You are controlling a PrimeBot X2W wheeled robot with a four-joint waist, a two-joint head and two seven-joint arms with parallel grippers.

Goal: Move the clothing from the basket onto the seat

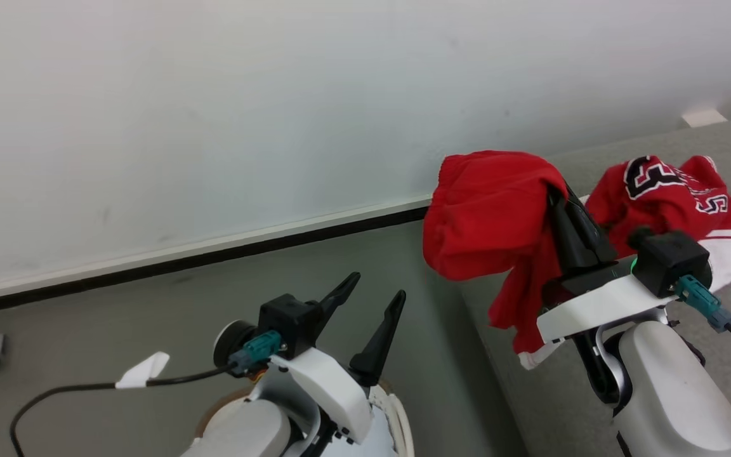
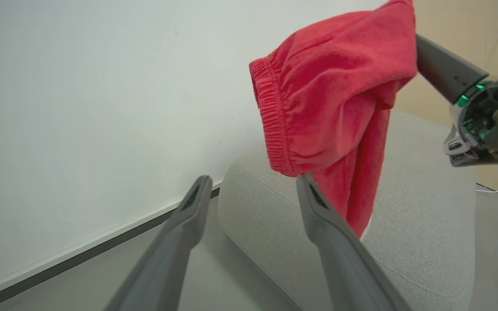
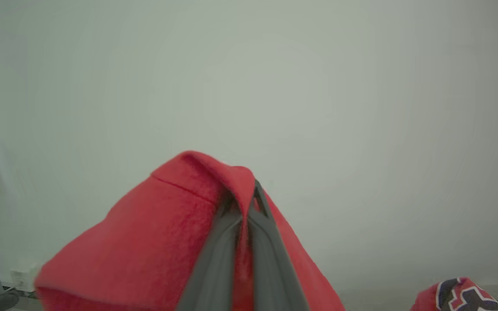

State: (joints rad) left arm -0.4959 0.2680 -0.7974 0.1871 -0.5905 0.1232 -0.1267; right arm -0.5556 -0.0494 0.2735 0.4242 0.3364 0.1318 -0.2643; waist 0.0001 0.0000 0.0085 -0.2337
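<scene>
Firmly, the right pincer [image 3: 245,203] is clamping plain red gathered-waist shorts [image 1: 486,216], cloth hiding its tips, over the light-grey fabric seat [image 2: 422,224] edge; the left pincer [image 1: 378,285] is gaping empty. A red lettered jersey [image 1: 664,190] is lying on the seat, partly cut off.

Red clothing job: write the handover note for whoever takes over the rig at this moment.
Left gripper: open, empty, beside the seat.
Right gripper: shut on the red shorts, which hang in the air over the seat's edge.
Jersey: lying on the seat, done.
Basket: mostly hidden under the left arm; contents can't be seen.
To do: lay the shorts on the seat, release, then check the basket.
</scene>
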